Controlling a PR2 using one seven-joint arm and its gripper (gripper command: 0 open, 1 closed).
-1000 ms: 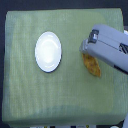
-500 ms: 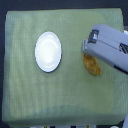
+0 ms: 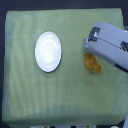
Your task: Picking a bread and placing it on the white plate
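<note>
The white plate [image 3: 48, 51] lies empty on the green cloth, toward the exterior view's left. The bread [image 3: 92, 63], a golden-brown roll, is held in my gripper at the exterior view's right, and the arm covers its upper part. My grey gripper [image 3: 91, 46] comes in from the right edge and holds the bread's upper end. Its fingers are blurred and seen from above, but they are closed on the bread. A wide strip of cloth separates the gripper and bread from the plate.
A green cloth [image 3: 60, 95] covers the table, with dark floor around its edges. The arm's body [image 3: 112, 50] fills the right side above the cloth.
The arm has shifted very slightly, and the bread with it; the plate has not moved.
</note>
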